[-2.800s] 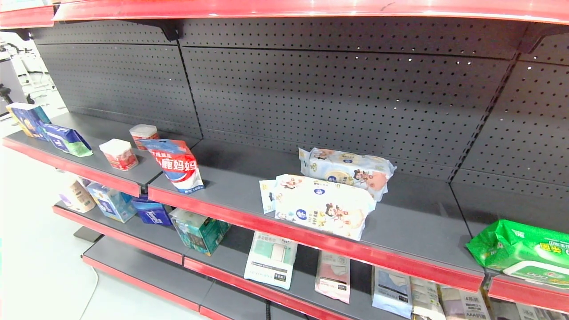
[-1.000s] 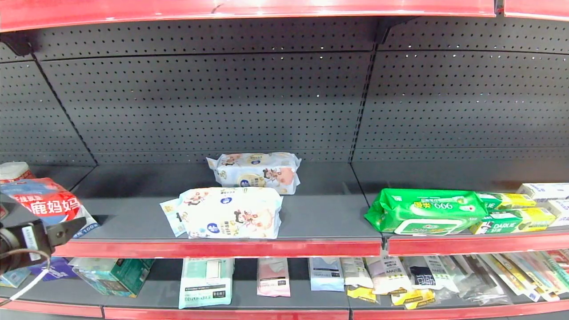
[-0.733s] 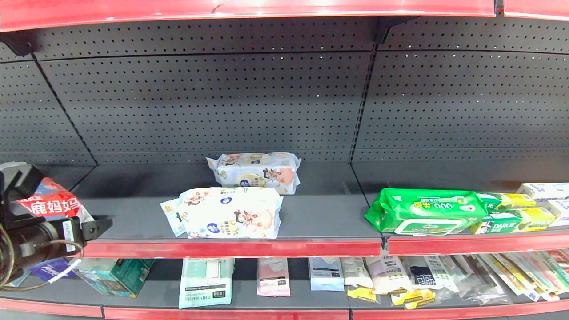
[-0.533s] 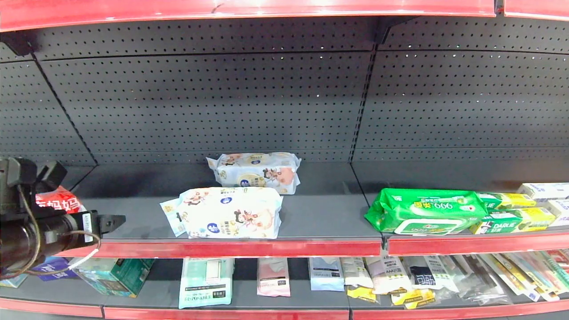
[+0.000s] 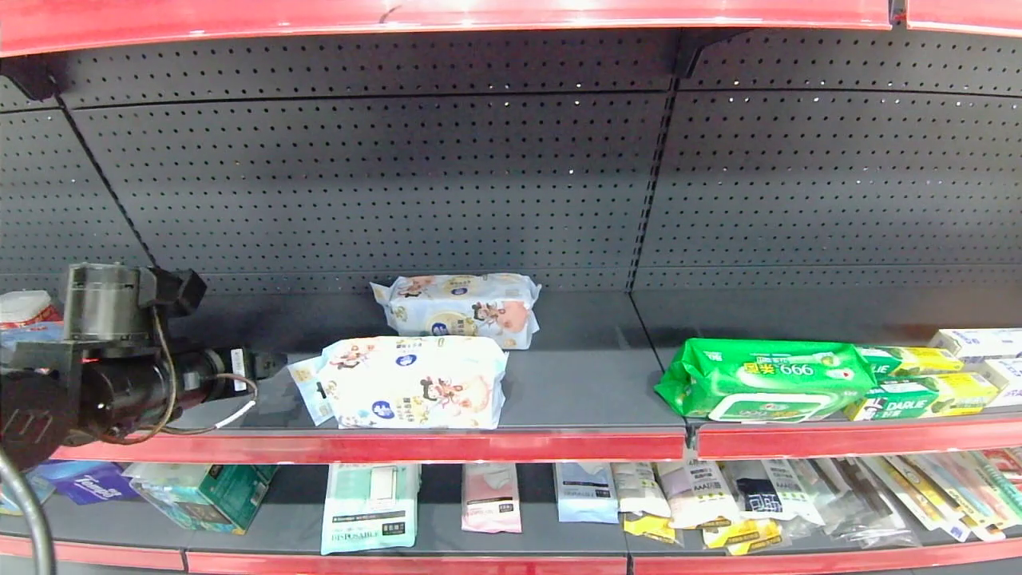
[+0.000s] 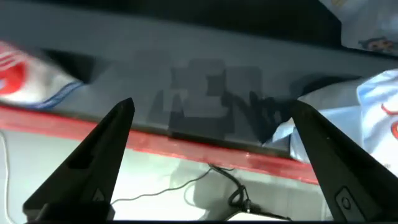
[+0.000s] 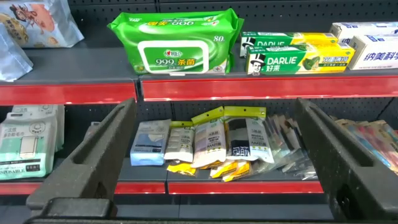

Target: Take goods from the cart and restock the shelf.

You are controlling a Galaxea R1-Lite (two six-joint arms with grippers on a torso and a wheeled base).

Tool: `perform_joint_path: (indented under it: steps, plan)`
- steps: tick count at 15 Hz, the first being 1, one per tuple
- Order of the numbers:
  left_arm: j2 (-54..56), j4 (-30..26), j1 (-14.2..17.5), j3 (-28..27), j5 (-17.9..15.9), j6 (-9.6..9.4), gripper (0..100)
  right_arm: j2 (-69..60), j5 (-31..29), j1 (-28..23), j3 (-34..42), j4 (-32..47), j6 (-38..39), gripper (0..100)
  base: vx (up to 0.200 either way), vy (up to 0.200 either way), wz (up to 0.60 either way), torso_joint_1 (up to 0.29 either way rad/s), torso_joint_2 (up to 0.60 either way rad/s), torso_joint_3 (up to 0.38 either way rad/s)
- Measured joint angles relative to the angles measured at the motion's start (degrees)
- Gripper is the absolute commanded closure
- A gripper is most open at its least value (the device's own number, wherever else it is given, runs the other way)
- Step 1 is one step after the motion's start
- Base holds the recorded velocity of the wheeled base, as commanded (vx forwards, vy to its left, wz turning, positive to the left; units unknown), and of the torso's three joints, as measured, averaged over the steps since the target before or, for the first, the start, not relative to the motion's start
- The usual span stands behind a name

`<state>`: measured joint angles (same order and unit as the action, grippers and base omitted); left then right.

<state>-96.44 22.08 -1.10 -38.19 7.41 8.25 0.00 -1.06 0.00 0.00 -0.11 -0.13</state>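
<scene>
White wipes pack [image 5: 415, 382] lies beside left tool [image 6: 212, 106].

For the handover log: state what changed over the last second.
The left gripper, jaws open and empty, lowered and advanced to the right along the shelf toward the front wipes pack. Nothing was grasped or released. The front wipes pack, rear wipes pack and green wipes pack stayed put.

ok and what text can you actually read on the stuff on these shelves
"999" and "80": green plastic wipes pack.
"DARLIE": green and yellow toothpaste box.
"DISPOSABLE": white and green flat pouch.
Too small or blurred to read: white cartoon-print soft packs, small flat hanging packets, white box with dark characters.
</scene>
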Motion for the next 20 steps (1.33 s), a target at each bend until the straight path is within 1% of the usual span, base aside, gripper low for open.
perform_joint_path:
  steps: [3, 7, 12, 20]
  plan:
    - [-4.35, 0.83, -0.80, -1.74, -0.33, -0.11, 0, 0.00, 0.00, 0.00, 0.00, -0.02, -0.02, 0, 0.000, 0.000, 0.00, 0.000, 0.00, 0.000]
    - [-7.28, 0.88, -2.47, -2.84, -1.48, -0.11, 0, 0.00, 0.02, 0.00, 0.00, -0.02, 0.00, 0, 0.000, 0.000, 0.00, 0.000, 0.00, 0.000]
    - [-8.58, 0.94, -3.44, -3.56, -1.78, -0.02, 0, 0.00, 0.00, 0.00, 0.00, -0.02, 0.00, 0, 0.000, 0.000, 0.00, 0.000, 0.00, 0.000]
    - [-10.03, 0.85, -6.25, -5.13, -1.73, 0.20, 0, 0.00, 0.02, 0.00, 0.00, -0.02, 0.00, 0, 0.000, 0.000, 0.00, 0.000, 0.00, 0.000]
